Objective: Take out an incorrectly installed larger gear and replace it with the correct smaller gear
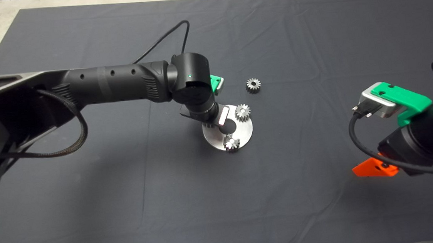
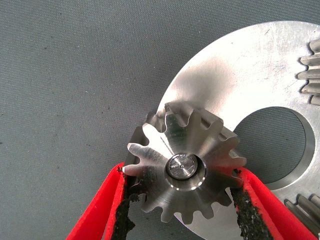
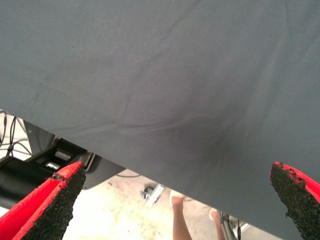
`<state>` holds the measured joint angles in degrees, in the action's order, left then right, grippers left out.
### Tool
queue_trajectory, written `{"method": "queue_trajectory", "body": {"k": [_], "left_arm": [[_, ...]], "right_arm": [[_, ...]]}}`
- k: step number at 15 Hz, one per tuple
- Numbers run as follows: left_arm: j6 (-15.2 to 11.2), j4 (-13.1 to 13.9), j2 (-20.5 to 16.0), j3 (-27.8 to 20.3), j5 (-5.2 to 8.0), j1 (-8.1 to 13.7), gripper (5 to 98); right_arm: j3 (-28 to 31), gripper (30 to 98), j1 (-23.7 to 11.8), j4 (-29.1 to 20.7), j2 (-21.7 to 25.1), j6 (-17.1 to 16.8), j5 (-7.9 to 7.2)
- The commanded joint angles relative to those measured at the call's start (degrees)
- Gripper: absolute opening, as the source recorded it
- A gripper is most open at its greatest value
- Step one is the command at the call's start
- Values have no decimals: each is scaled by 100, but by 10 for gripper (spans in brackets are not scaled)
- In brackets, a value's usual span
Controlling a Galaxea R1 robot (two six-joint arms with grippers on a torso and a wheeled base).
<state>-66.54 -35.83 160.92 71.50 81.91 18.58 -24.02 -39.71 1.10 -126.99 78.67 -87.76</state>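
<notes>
The larger gear point(image 2: 185, 170), bright silver with long pointed teeth, sits on a peg at the rim of a round steel plate point(image 2: 225, 65). My left gripper point(image 2: 182, 171) is shut on it, one black pad pressed against the teeth on each side. From above, the left wrist covers this gear; the plate point(image 1: 246, 129) shows beside it. The smaller gear point(image 1: 253, 85) lies loose on the mat just beyond the plate. My right gripper point(image 3: 175, 200) hangs open and empty over the mat's right part, where its red finger point(image 1: 375, 169) shows.
Two small grey gears point(image 1: 243, 112) point(image 1: 232, 142) stand on the plate around its centre hole point(image 1: 227, 126). The left arm's cable loops over the mat behind the wrist. A person's leg point(image 3: 177, 220) shows beyond the mat's edge.
</notes>
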Motion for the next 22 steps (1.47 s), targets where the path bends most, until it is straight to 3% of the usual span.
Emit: {"method": "queue_trajectory", "body": {"k": [1, 4, 8, 12, 22], "left_arm": [[27, -12, 68, -32, -175, 85, 463], [18, -21, 59, -15, -175, 85, 444], [44, -29, 59, -23, -175, 85, 411], [44, -29, 77, -67, -183, 85, 393], [53, -73, 33, -120, -149, 208, 357]], "right_arm": [[-1214, 977, -93, -63, -59, -843, -356], [-1893, 977, -81, 292, -133, -1270, -356], [-2741, 977, -11, 579, -1055, -1621, -365], [-3520, 977, 253, 857, -1483, -2075, -356], [-3599, 977, 393, 1042, -1553, -2145, -356]]}}
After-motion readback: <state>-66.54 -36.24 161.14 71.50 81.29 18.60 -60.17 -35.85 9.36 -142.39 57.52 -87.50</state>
